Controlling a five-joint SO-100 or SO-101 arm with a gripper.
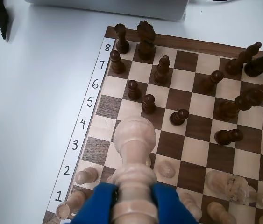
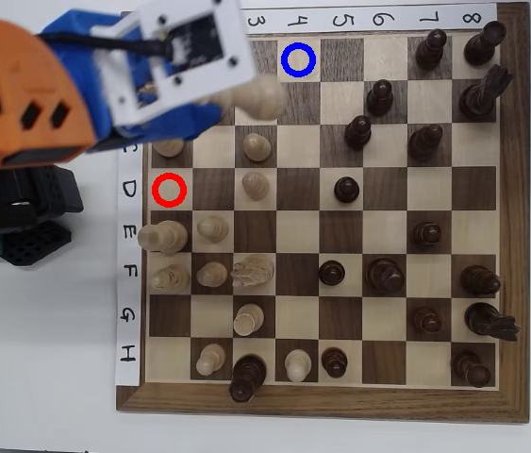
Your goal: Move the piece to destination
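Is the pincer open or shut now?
Shut: in the wrist view the blue pincer fingers press both sides of the pale piece.

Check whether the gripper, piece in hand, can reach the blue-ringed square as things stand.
Probably yes. The gripper holds the piece close beside the blue-ringed square, which is bare, with no pieces between.

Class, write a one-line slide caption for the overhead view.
Blue pincer carries the pale piece over the chessboard, just short of the blue-ringed square.
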